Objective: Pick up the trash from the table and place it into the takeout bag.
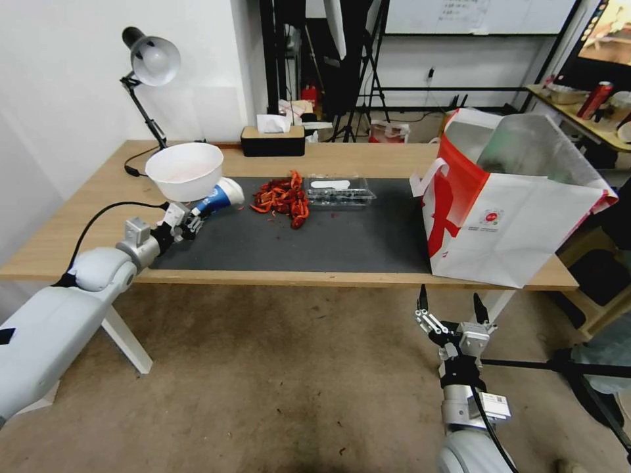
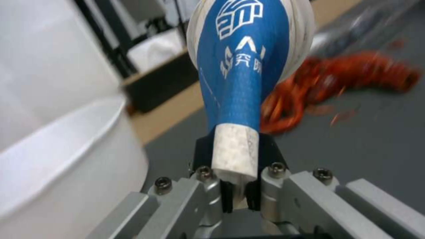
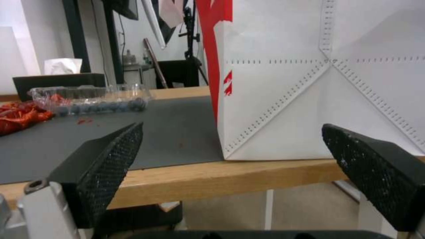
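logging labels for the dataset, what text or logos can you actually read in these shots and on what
"AI", below a white emblem and above partly legible white Chinese characters: on the blue-and-white paper cup held by the left gripper.
Small round red logo with a line of print under it: on the takeout bag, too small to read.
Writing on the whiteboard behind: too small to read.

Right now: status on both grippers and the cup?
Left gripper shut on blue-and-white paper cup, beside the white bowl. Right gripper open, idle below the table edge. Takeout bag upright; red scraps between.
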